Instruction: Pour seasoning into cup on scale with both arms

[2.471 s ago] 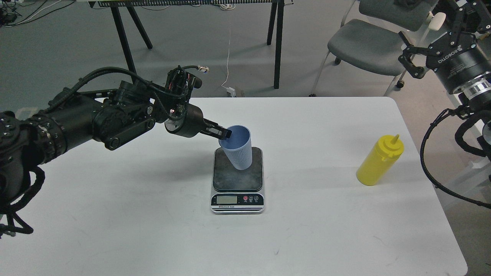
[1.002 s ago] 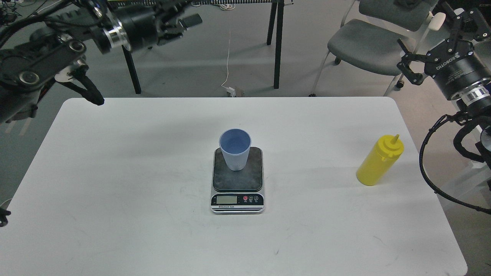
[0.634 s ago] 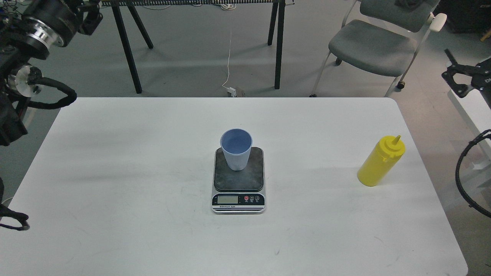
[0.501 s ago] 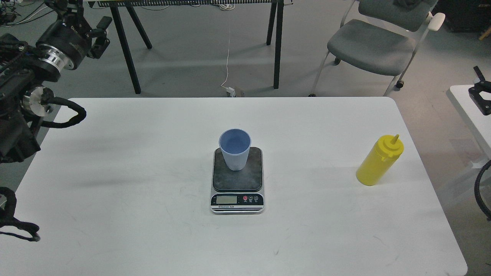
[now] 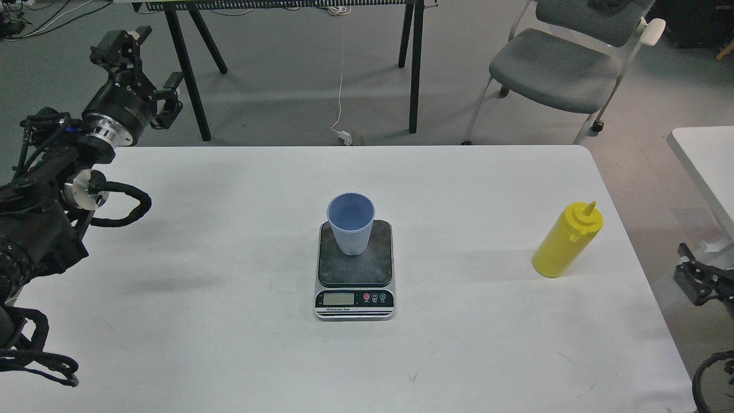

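One white rounded-corner desk [image 5: 229,344] fills most of your head view. Grey floor beyond it; a grey padded chair [image 5: 559,69] stands at upper right, and black trestle legs [image 5: 416,63] cross the top.

Your left arm [image 5: 51,201], black with silver rings and looped cables, comes in from the left edge and reaches up past the desk's far left corner. Its end effector [image 5: 146,71] is raised over the floor, fingers spread wide, holding nothing. It is well apart from everything on the desk.

Your right arm shows only as a dark fragment at the lower right edge, off the desk's right side. Right end effector [image 5: 697,284]: too little of it visible, cannot tell if wide or narrow. Nothing seen in it.

Flat rectangular kitchen scale [image 5: 355,298], dark grey plate, silver front with a small display and round buttons, sits near the desk's centre.

Yellow plastic squeeze bottle with pointed nozzle cap [image 5: 565,241] stands upright near the desk's right edge, well apart from the scale, untouched.

Small light blue ribbed cup [image 5: 351,226] stands upright on the far part of the scale's plate, mouth open toward you. Contents not discernible.
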`<action>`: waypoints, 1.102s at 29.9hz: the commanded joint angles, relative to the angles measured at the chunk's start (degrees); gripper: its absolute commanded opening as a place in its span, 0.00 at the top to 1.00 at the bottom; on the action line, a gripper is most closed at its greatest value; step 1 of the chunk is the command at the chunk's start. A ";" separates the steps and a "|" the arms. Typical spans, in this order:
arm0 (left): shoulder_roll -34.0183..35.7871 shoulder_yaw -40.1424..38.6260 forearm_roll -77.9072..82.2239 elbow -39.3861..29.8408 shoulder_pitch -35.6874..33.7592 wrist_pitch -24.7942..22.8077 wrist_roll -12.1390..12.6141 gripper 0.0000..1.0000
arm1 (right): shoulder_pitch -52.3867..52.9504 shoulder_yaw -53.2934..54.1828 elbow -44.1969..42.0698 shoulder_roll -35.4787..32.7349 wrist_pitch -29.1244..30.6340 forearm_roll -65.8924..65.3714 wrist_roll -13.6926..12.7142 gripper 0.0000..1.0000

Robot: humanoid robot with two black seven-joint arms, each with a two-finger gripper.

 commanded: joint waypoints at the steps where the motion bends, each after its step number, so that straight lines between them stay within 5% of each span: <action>1: 0.70 0.02 0.15 -0.01 0.32 0.00 -0.01 0.09 | -0.22 -0.19 0.02 4.00 0.00 -2.71 -0.10 0.01; 33: 0.88 0.46 1.03 -0.45 1.12 0.00 -0.01 0.06 | 4.34 -0.19 3.01 18.25 0.00 -15.46 -0.45 0.01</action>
